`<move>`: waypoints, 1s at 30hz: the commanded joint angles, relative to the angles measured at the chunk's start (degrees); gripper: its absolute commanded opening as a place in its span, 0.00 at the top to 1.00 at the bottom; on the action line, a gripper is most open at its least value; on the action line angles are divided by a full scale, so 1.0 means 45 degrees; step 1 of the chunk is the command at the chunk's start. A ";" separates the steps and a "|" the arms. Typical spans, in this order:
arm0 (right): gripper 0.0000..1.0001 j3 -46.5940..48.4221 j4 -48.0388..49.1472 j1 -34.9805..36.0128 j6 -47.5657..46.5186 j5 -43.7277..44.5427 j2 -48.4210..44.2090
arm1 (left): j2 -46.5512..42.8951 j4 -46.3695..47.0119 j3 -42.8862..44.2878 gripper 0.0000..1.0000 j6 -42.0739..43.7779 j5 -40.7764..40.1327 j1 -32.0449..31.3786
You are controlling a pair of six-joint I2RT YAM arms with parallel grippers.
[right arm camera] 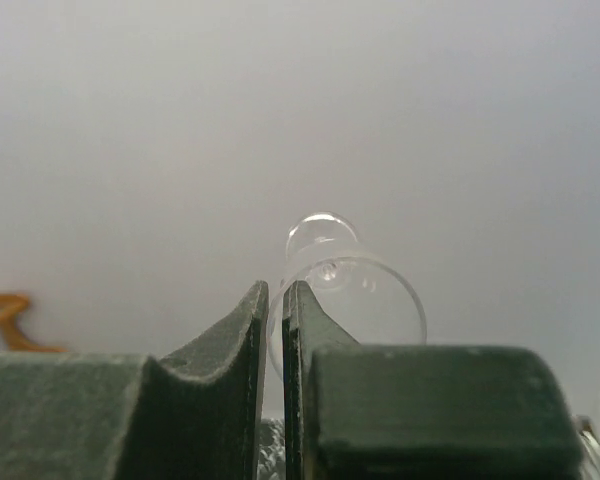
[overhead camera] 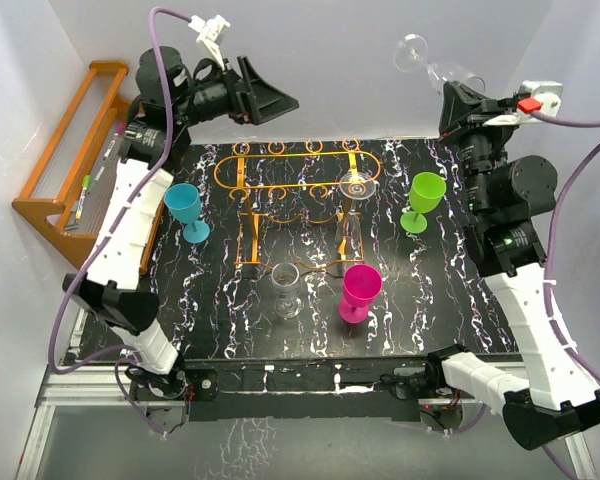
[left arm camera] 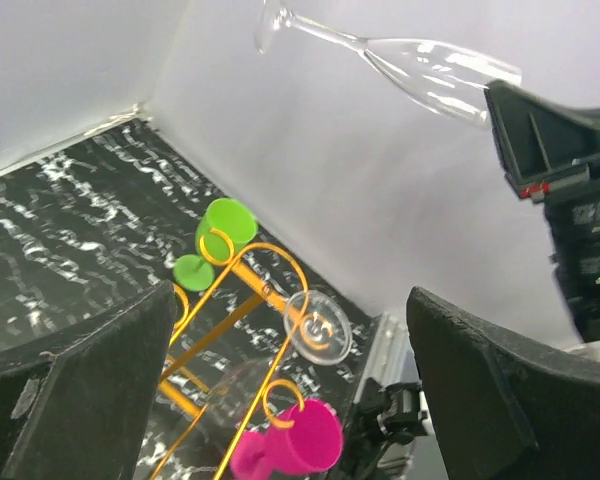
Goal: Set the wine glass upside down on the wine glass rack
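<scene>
Right tool (overhead camera: 452, 92): jaws pressed almost together, with only a thin slit between the fingers (right arm camera: 248, 335). They pinch the wall of the bowl of a clear stemmed wine glass (left arm camera: 420, 68) at its mouth. The glass is held high in the air, lying nearly on its side, with stem and round foot pointing away from the tool.

Left tool (overhead camera: 275, 95): jaws spread fully wide, holding and touching nothing. It is raised and faces across towards the held glass, well apart from it.

The thin orange wire rack (overhead camera: 290, 165) stands at the far middle of the black marbled bench (overhead camera: 180, 330). The held glass is above and to the right of the rack, clear of its rails.

A second clear glass (overhead camera: 357, 185) hangs upside down at the rack's right end. A third clear glass (overhead camera: 288, 288) stands on the bench in front of the rack, beside a magenta plastic goblet (overhead camera: 361, 290).
</scene>
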 commanded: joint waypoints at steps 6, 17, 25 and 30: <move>0.92 -0.2712 0.9192 -0.0054 -0.0485 -0.6242 -0.0399 | 0.0859 0.5505 0.0914 0.03 -0.4619 -0.0165 -0.0628; 0.92 -0.4477 1.4171 0.0076 0.0169 -0.6351 -0.0155 | 0.1419 0.6914 0.1716 0.07 -0.6109 -0.1719 -0.1900; 0.92 -0.4124 1.4907 0.1259 -0.1164 -0.6473 0.0604 | 0.2503 0.6729 0.3493 0.09 -0.5640 -0.2405 -0.2813; 0.92 -0.3991 1.5261 0.2491 -0.2970 -0.6392 0.1394 | 0.3027 0.7024 0.4501 0.15 -0.5420 -0.2851 -0.2934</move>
